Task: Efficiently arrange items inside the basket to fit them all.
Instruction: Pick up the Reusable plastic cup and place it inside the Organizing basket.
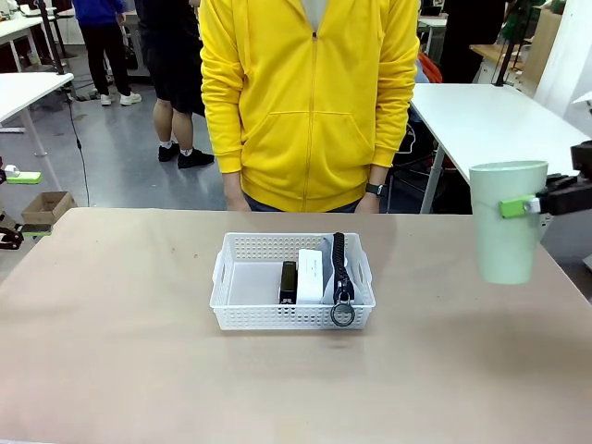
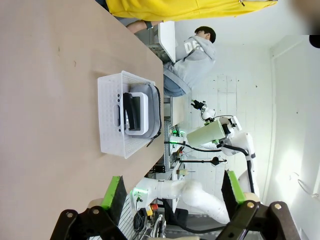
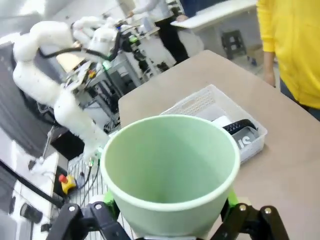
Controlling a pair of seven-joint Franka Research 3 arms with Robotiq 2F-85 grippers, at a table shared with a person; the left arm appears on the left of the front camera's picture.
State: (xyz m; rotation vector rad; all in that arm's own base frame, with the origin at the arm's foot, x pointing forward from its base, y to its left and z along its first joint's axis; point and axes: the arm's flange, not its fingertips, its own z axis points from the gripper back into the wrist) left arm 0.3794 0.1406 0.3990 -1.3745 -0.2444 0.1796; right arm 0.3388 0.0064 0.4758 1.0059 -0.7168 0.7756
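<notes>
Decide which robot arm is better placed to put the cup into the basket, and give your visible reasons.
The right. Its gripper already clamps the pale green cup, upright above the table's right edge. The basket's left part is free. The left gripper is open, holding nothing.

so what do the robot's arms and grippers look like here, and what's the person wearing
The arms are glossy white with rounded joints, as on the left arm. The right gripper is black with bright green pads; the left gripper has the same black linkage fingers with green pads. The person wears a yellow zip hoodie with a front pocket, and a dark wristwatch.
</notes>
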